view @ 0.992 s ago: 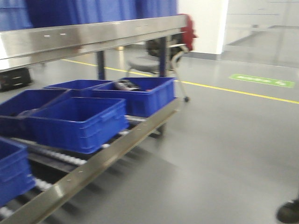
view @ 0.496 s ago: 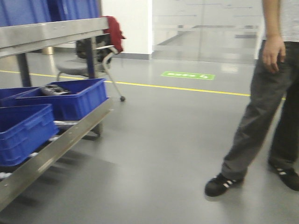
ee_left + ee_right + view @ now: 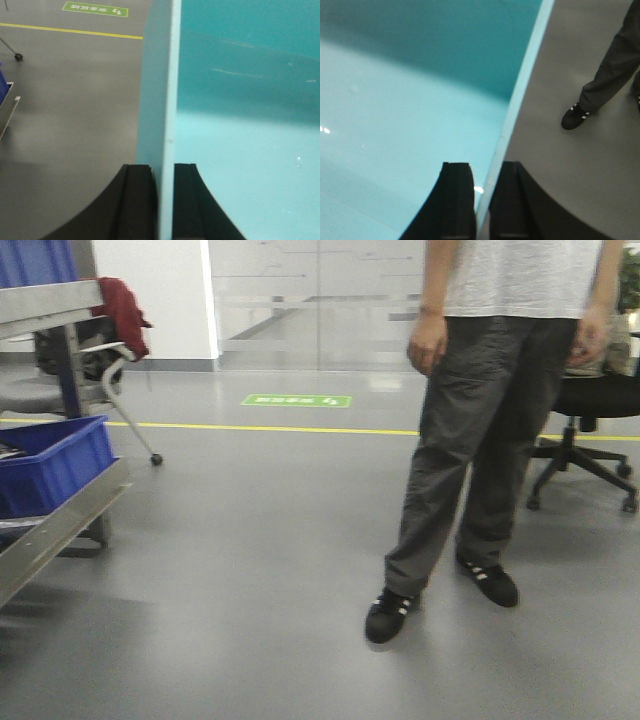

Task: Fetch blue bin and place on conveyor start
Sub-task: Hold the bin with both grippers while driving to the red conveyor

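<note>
The blue bin (image 3: 240, 140) is a light cyan tub held off the grey floor by both grippers. In the left wrist view my left gripper (image 3: 164, 172) is shut on the bin's left wall, one black finger (image 3: 137, 200) outside and one inside. In the right wrist view the blue bin (image 3: 405, 110) fills the left side, and my right gripper (image 3: 481, 172) is shut on its right rim. Neither gripper nor the bin shows in the front view. The conveyor start is out of view.
A person in dark trousers (image 3: 480, 440) and black shoes stands on the floor ahead right. A steel shelf rail (image 3: 55, 525) with a dark blue ribbed bin (image 3: 50, 465) is at left. An office chair (image 3: 585, 440) stands far right, another chair (image 3: 100, 350) at back left.
The front view has swung right: the shelf and dark blue bins slid off to the left, and the standing person has come into the middle of the view.
</note>
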Action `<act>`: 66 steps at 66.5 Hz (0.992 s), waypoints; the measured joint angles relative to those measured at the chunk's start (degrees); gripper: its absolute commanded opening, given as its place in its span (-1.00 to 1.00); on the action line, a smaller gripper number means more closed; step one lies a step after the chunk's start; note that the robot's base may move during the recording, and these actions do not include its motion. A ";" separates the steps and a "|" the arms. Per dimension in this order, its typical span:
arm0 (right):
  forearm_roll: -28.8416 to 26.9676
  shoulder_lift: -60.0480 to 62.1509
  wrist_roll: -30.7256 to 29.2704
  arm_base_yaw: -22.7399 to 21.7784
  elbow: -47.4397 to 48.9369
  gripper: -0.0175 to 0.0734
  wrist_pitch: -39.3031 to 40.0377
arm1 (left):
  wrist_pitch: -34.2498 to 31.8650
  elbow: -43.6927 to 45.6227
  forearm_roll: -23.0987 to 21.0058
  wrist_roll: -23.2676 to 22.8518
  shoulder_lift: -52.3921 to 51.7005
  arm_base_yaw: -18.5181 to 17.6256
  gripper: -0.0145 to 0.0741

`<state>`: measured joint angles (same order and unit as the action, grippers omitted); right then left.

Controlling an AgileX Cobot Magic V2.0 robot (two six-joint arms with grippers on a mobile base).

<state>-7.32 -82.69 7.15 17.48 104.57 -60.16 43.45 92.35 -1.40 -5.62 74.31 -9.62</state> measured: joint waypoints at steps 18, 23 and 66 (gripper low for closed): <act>0.00 0.09 0.00 0.00 0.00 -0.95 0.00 | 0.00 0.00 0.00 0.00 0.00 0.00 -0.92; 0.00 0.09 0.00 0.00 0.00 -0.95 0.00 | 0.00 0.00 0.00 0.00 0.00 0.00 -0.92; 0.00 0.09 0.00 0.00 0.00 -0.95 0.00 | 0.00 0.00 0.00 0.00 0.00 0.00 -0.92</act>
<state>-7.32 -82.61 7.15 17.48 104.57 -60.16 43.45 92.35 -1.40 -5.62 74.31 -9.62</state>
